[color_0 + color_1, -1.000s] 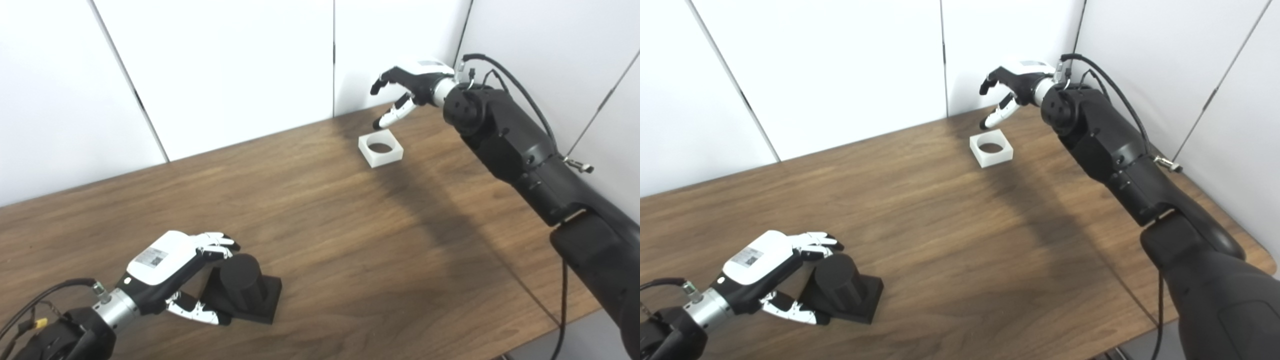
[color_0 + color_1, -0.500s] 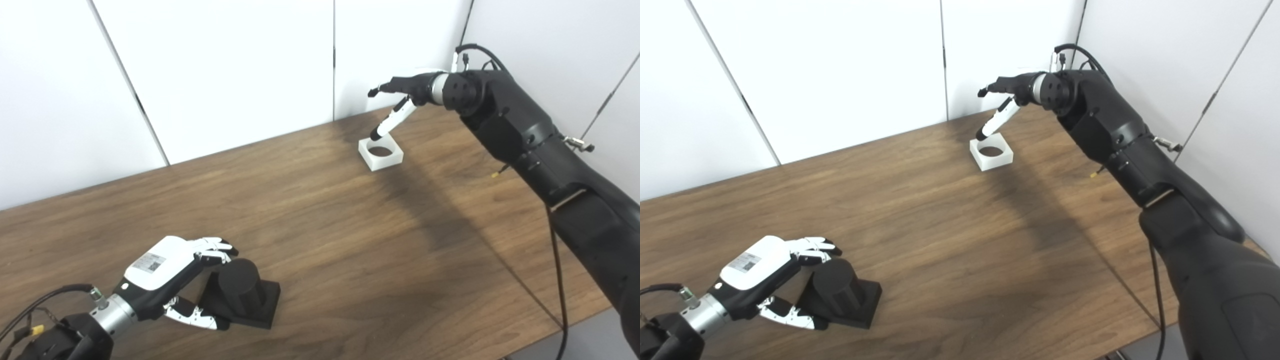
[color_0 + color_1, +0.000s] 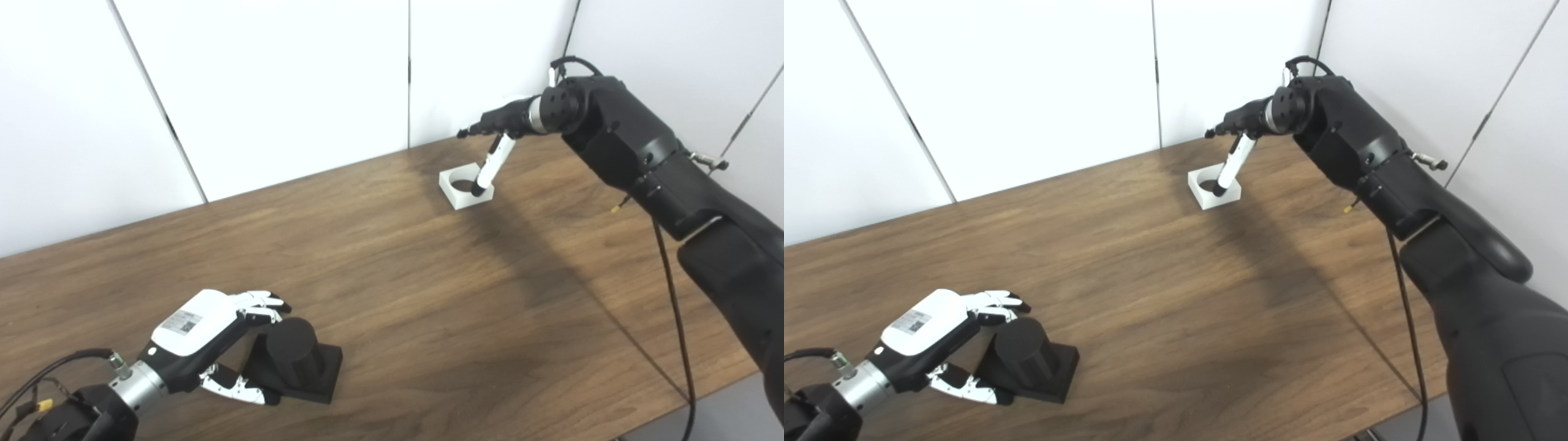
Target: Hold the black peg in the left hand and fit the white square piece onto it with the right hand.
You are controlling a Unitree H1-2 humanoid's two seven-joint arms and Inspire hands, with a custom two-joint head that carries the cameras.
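The black peg (image 3: 293, 354), a short cylinder on a square black base, stands near the table's front left. My left hand (image 3: 208, 334) is open around it, fingers behind its top and thumb in front of the base, not clasped. The white square piece (image 3: 465, 185), with a round hole, lies flat at the table's far right. My right hand (image 3: 497, 131) is open above it, turned edge-on. Its thumb points down into the hole near the front wall, and its fingers reach out above the far side.
The wooden table (image 3: 429, 306) runs to white wall panels (image 3: 275, 86) at the back. The right arm (image 3: 643, 165) stretches over the table's right side with a cable hanging below it. The table's front right edge shows at the lower right.
My right hand has rolled edge-on and dropped toward the white piece, its thumb moving from behind the piece down into the hole. My left hand has barely shifted at the peg.
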